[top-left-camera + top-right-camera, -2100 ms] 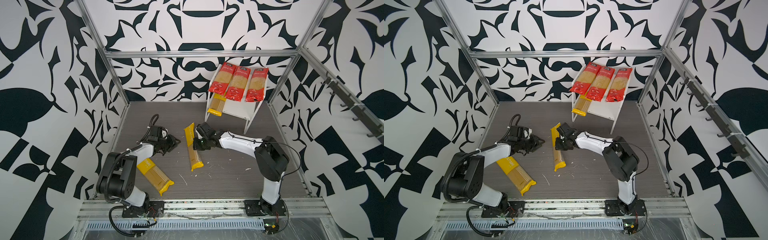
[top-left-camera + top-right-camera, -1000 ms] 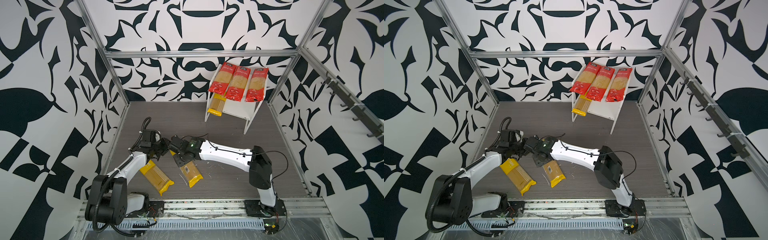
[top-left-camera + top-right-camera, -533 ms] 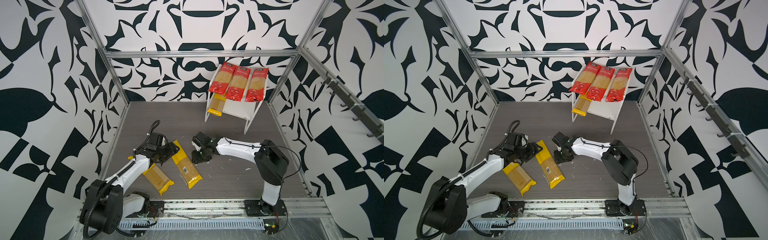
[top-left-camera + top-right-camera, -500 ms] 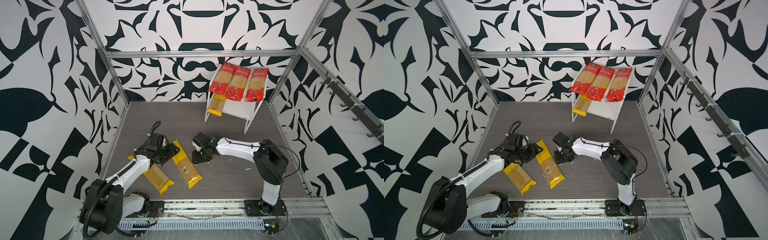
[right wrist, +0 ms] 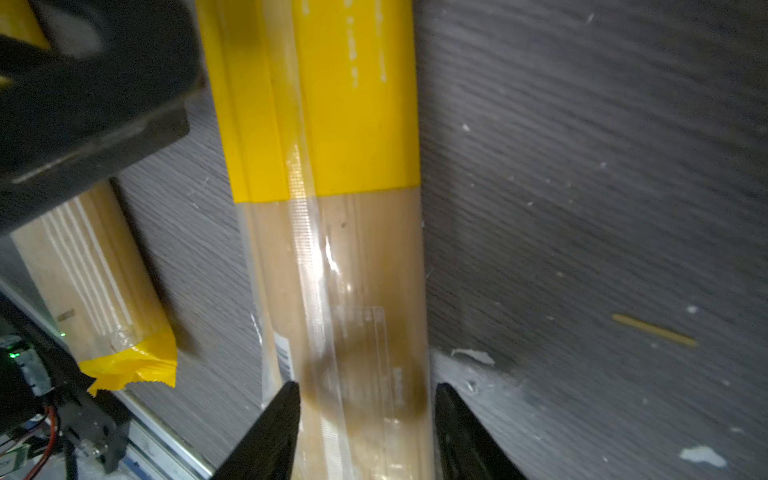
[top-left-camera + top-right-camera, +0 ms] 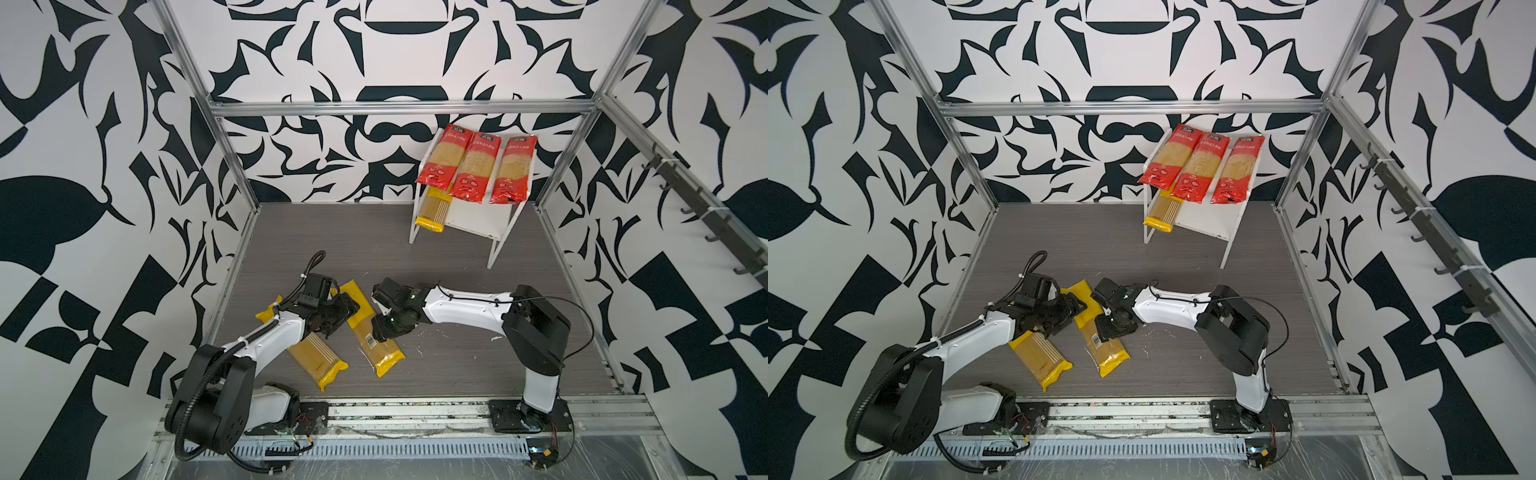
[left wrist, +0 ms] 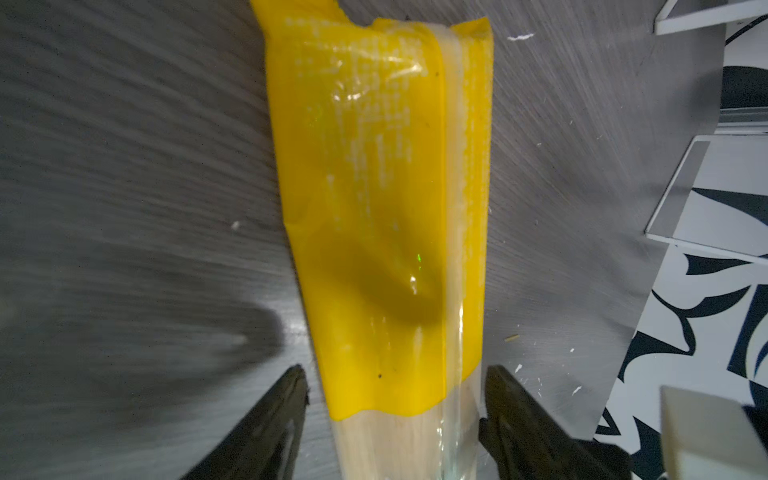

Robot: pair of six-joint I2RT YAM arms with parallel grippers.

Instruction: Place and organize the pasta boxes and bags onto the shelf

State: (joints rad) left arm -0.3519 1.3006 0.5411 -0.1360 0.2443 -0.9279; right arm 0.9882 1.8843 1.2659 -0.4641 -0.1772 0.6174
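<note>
Release: right gripper [image 5: 363, 386] has just let go, left gripper has come in open, both jaws spread astride the same yellow packet [image 6: 380, 351], now flat on the table [image 6: 457, 365]. Right fingers [image 5: 274, 428] may still brush its edges. Probably means a regrasp before shelving. Count: two yellow here, spare packet [image 6: 316, 357] beside left gripper. Well apart, shelf [image 6: 478, 218] holds three red packets [image 6: 473, 166] and one lower packet [image 6: 434, 210].
</note>
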